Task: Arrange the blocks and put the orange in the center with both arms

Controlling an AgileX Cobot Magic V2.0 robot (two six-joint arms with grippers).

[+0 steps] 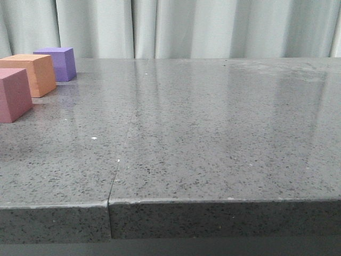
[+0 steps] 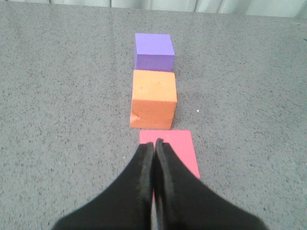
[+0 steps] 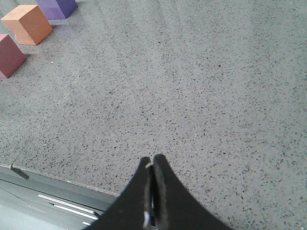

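From my station the three blocks sit in a row at the far left of the bench (image 1: 213, 138): the purple block (image 2: 153, 50) farthest out, the orange block (image 2: 153, 98) in the middle, the pink block (image 2: 175, 148) nearest the robot. That row runs straight away from my left hand (image 2: 154, 146), which hovers over the pink block with its fingers pressed together and holding nothing. My right hand (image 3: 152, 163) is likewise closed and empty, near the bench's front edge and well apart from the blocks (they sit off in a corner of its view). Orange already looks centred; if any nudge is needed, I judge the left arm nearer.
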